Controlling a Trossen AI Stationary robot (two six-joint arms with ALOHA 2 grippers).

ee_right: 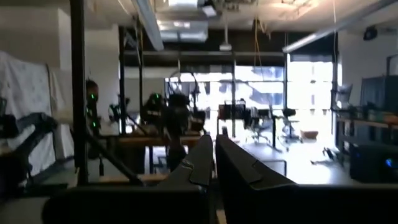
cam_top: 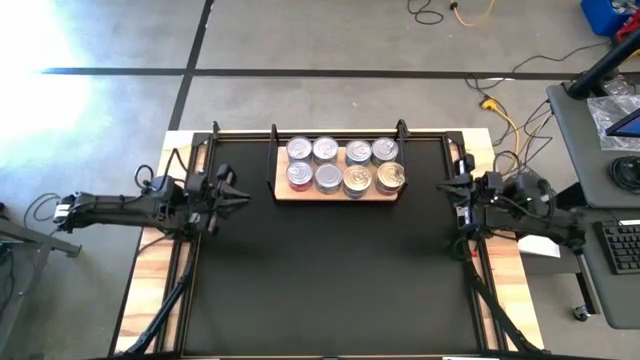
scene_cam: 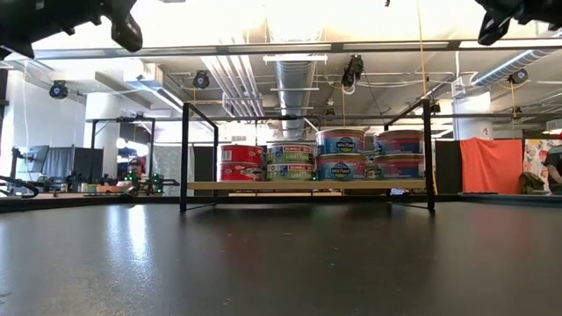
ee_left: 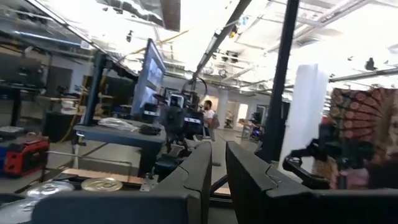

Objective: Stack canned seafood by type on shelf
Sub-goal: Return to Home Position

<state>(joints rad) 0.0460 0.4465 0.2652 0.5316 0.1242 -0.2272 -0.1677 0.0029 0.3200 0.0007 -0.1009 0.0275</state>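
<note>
The shelf (cam_top: 283, 195) stands at the far middle of the black mat, a light-wood board between thin black frame ends (scene_cam: 185, 158). The canned seafood (cam_top: 344, 165) fills it in two rows of silver and gold tops. In the low view the cans stand two high: red ones (scene_cam: 241, 164) at the left, green-labelled ones (scene_cam: 290, 162) beside them, blue-labelled ones (scene_cam: 342, 154) further right. My left gripper (cam_top: 243, 196) hovers shut over the mat's left side, its tips toward the shelf. My right gripper (cam_top: 441, 185) hovers shut over the mat's right side. Neither holds anything.
The black mat (cam_top: 330, 290) covers most of the wooden table (cam_top: 150, 270), with bare mat in front of the shelf. A desk with a keyboard (cam_top: 622, 245) stands off the right edge. Cables (cam_top: 505, 120) lie on the floor beyond the far edge.
</note>
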